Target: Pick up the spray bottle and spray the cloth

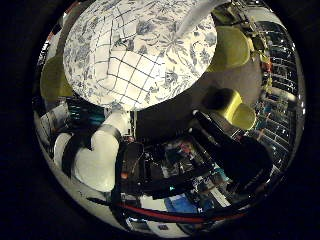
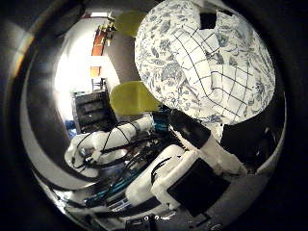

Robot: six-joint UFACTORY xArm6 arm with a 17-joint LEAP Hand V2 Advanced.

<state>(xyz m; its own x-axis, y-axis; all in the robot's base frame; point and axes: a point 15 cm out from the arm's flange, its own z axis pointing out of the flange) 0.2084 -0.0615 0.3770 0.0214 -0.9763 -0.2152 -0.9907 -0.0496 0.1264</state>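
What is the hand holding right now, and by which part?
Nothing is held. The white and black hand shows nothing between its fingers, and the spray bottle is only partly visible, along with the round table with blue floral tablecloth and white grid-patterned cloth.

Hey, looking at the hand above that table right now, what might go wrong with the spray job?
1. The spray bottle shows only in part, in one palm view, so the hand may reach down onto nothing.
2. The grid-patterned cloth lies on a floral tablecloth; fingers coming down there could snag or drag it.
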